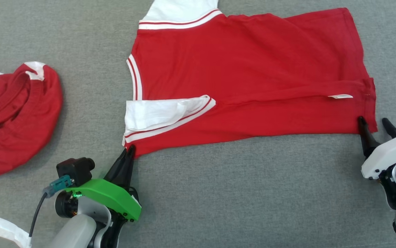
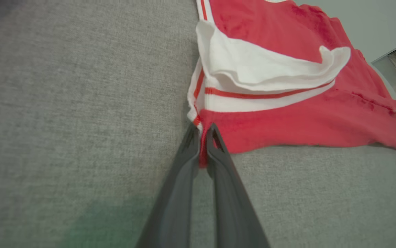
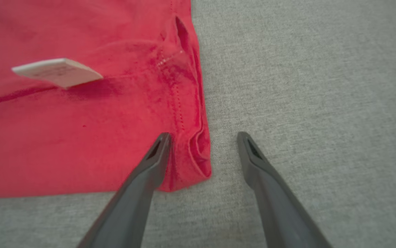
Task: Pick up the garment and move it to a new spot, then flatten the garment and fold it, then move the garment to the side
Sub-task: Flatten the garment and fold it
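**Red shirt [image 1: 246, 69] held at one corner by the left pincer [image 1: 130, 148]**

The shirt lies flat on the grey surface [image 1: 235, 193], spread out just past the tips of both pincers. Its near edge runs from the left pincer across to the right pincer [image 1: 372, 120].

The left pincer is closed and pinches the near corner of the shirt. In the left wrist view a thin bit of red cloth sits squeezed between its two dark fingers [image 2: 187, 155]. Just beyond that pincer is a white sleeve [image 1: 156, 115], folded over onto the red part.

The right pincer is open wide. One finger [image 3: 154, 155] rests on the other near corner of the shirt and the other finger is on the bare surface just beside the hem. The bunched-up corner sits between them, not pinched. A small white label [image 3: 56, 71] sticks up from the shirt a little beyond that pincer, on its left.

Far off to the left of the left pincer lies another red and white cloth [image 1: 12, 113] in a crumpled heap.
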### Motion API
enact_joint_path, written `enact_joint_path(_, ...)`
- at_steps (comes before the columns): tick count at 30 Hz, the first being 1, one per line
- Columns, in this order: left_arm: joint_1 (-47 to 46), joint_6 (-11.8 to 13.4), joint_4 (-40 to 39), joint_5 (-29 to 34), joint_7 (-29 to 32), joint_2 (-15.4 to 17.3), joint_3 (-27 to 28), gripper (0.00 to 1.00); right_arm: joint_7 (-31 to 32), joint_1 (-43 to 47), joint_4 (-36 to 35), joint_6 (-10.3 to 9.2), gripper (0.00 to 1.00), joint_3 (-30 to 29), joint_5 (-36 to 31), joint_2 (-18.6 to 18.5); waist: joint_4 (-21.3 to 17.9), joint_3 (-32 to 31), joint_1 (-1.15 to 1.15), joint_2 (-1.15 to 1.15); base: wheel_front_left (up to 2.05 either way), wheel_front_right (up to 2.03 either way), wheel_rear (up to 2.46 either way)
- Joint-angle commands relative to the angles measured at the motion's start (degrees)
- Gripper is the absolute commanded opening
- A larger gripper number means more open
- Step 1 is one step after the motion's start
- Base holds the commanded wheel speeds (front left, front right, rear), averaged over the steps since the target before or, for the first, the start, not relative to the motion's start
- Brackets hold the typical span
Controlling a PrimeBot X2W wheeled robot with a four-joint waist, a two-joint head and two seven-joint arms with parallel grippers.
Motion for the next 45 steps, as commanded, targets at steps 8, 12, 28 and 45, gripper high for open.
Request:
enact_joint_path(8, -0.15, -1.94, -1.31, 3.37, -1.89, 1.93, -1.85, 0.00, -1.21, 2.32, 0.40, -0.09, 0.00, 1.22, 3.40, -3.24, 2.13, -1.29, 0.00, 0.00, 0.00, 0.00, 0.00)
enact_joint_path(12, 1.59, -2.41, -1.75, 5.64, -2.22, 3.32, -3.70, 0.00, -2.23, 6.23, -2.28, -0.10, 0.00, 0.68, 4.62, -5.13, 2.25, -2.56, 0.00, 0.00, 0.00, 0.00, 0.00)
enact_joint_path(28, 12.97, 0.89, -11.04, 1.30, 2.65, 7.65, -4.70, 0.00, 0.00, 23.41, -16.42, -0.10, 0.00, -4.22, 3.96, -4.80, 1.24, -4.09, 0.00, 0.00, 0.00, 0.00, 0.00)
enact_joint_path(45, 9.95, 0.84, -16.42, 0.64, 5.09, 7.74, -5.18, 1.00, 1.95, 25.93, -26.36, -0.06, 1.00, -9.73, -5.48, -1.86, 1.82, -4.54, 0.00, 0.00, 0.00, 0.00, 0.00)
